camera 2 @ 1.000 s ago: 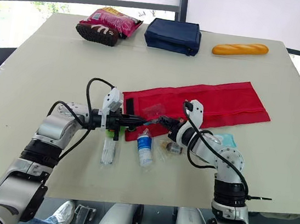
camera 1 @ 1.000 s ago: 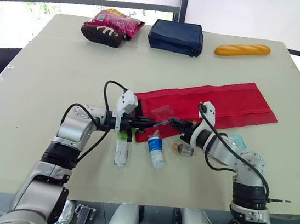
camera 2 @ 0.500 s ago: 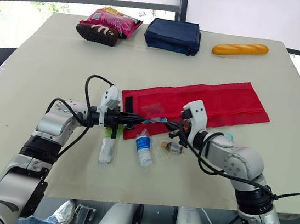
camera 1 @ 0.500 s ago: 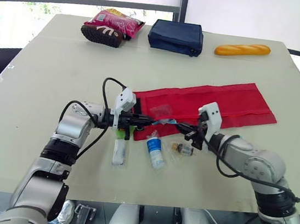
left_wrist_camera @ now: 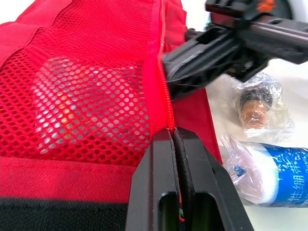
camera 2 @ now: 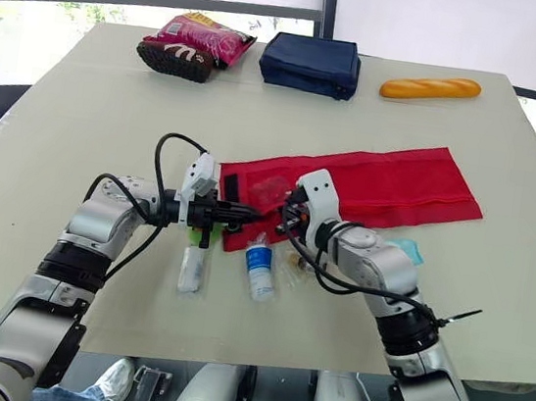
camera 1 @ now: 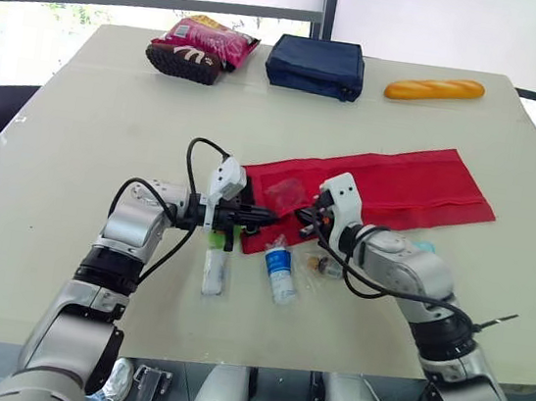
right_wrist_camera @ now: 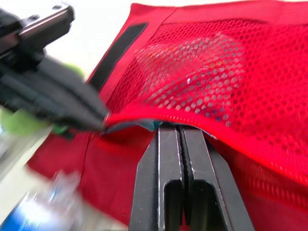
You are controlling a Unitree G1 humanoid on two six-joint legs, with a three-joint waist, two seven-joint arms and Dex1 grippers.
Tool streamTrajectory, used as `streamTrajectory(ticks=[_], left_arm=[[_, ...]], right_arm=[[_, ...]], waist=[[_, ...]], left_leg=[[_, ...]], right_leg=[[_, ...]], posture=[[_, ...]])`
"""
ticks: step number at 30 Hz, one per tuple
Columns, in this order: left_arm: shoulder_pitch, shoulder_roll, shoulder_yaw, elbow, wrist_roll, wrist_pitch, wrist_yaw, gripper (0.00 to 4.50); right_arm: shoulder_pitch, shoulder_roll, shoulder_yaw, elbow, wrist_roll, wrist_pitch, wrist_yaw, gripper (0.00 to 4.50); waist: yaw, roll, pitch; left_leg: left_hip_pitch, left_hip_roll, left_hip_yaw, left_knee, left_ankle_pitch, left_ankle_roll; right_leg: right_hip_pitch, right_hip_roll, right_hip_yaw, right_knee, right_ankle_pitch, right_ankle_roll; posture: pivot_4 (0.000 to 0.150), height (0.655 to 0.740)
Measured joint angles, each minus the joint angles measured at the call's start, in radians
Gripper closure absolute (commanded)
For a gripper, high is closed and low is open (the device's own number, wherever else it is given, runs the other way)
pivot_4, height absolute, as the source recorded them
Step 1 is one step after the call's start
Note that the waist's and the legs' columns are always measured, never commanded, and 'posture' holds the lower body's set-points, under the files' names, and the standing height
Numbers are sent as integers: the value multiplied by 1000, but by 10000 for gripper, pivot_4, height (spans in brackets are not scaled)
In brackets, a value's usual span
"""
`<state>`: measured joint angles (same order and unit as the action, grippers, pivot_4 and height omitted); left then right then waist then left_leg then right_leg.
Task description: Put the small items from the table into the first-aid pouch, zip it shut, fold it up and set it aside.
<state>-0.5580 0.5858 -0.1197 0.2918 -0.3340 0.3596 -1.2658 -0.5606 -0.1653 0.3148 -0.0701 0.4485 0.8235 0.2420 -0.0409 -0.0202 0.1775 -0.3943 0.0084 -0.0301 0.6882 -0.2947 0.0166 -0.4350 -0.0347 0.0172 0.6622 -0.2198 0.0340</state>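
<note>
Over the last second the right arm has swung in toward the left, and the right gripper (camera 1: pixel 303 215) now sits just beside the left gripper (camera 1: pixel 264 218) at the end of the first-aid pouch (camera 1: pixel 389 182), which lies unfolded from the tabletop's (camera 1: pixel 91 118) middle toward its right edge. The left gripper is pinched shut on the pouch's mesh pocket edge and the right gripper's shut fingertips are tucked under it, likely holding it open. The bottle (camera 1: pixel 279 271), wrapped vial (camera 1: pixel 324 264) and sachet (camera 1: pixel 214 273) lie outside, toward the near edge, so packing looks far from done.

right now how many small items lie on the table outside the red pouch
4, left to right by the red mesh pouch: a white sachet, a clear-wrapped blue-labelled bottle, a clear-wrapped brown vial, and a pale teal item partly hidden by the right arm.
</note>
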Motion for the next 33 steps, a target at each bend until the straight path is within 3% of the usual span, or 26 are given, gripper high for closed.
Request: streamTrajectory(ticks=[5, 15, 23, 33], left_arm=[[0, 0, 2, -5, -1, -3, 1, 45000], [4, -5, -6, -5, 2, -23, -5, 45000], [-4, 53, -7, 73, 31, -92, -59, 45000], [-164, 128, -18, 434, 185, -365, -91, 45000]], right_arm=[[-34, 70, 4, 58, -86, -49, -6, 44662], [16, 59, 43, 21, -190, -86, 54, 44662], [178, -150, -38, -276, -50, -59, 297, 44662], [387, -284, -260, -435, 1, -338, 452, 44662]], waist=[[-1, 0, 0], [0, 0, 0], [3, 0, 0], [4, 0, 0]], left_leg=[[0, 0, 0, 0, 1, -1], [0, 0, -1, 0, 1, -1], [0, -1, -1, 0, 1, -1], [2, 0, -1, 0, 3, -4]], right_leg=[[0, 0, 0, 0, 0, 0], [0, 0, 0, 0, 0, 0], [0, 0, -1, 0, 0, 0], [2, 2, -2, 1, 0, 0]], posture=[[1500, 7400], [1500, 7400], [1500, 7400], [1500, 7400]])
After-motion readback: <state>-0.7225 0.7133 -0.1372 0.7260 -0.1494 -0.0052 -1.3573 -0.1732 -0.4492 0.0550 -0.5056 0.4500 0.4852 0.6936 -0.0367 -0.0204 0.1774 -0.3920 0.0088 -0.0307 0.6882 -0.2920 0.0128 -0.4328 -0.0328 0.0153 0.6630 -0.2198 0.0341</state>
